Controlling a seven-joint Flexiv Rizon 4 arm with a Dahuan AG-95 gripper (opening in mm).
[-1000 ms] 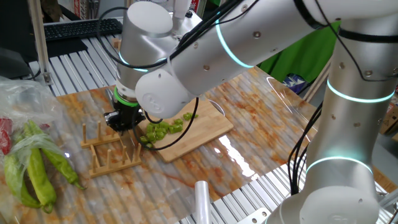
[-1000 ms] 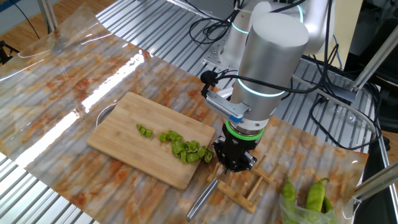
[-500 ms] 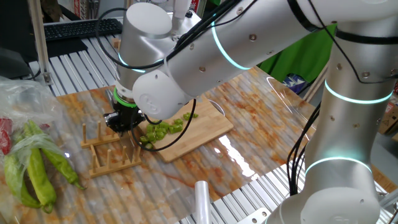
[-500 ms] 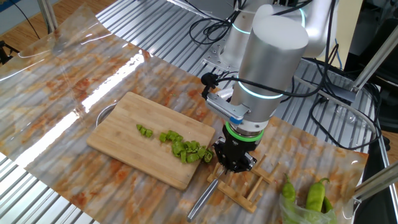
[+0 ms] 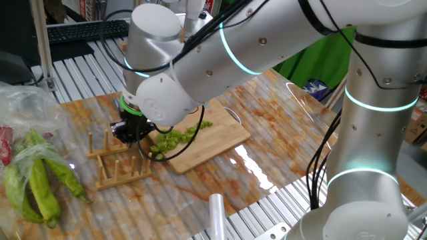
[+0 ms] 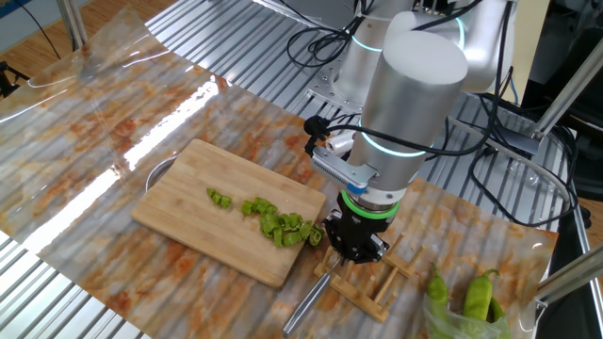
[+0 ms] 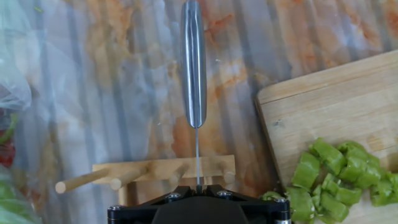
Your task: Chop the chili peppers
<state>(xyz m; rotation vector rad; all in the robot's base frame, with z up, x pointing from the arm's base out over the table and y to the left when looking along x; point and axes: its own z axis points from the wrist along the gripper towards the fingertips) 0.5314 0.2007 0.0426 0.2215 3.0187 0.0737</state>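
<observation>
The chili peppers lie as small bright-green chunks (image 5: pixel 172 139) (image 6: pixel 283 226) (image 7: pixel 329 177) on the bamboo cutting board (image 5: pixel 223 137) (image 6: pixel 193 188) (image 7: pixel 323 99), near its end by the rack. My gripper (image 5: pixel 137 135) (image 6: pixel 350 252) (image 7: pixel 198 186) hangs low over the wooden peg rack (image 5: pixel 120 163) (image 6: pixel 377 282) (image 7: pixel 155 171), just off the board's edge. It is shut on a knife (image 7: pixel 193 68). The thin blade runs out from between the jaws across the rack, and the steel handle (image 6: pixel 306 303) points away over the tabletop.
Several larger uncut long green peppers (image 5: pixel 40 183) (image 6: pixel 476 297) lie in a clear plastic bag (image 5: pixel 20 107) (image 7: pixel 12 68) beyond the rack. The tabletop is a marbled sheet on metal slats. The robot's thick arm links overhang the board.
The arm's upper links have shifted slightly. The gripper and the knife stay at the rack, and the chili chunks have not moved.
</observation>
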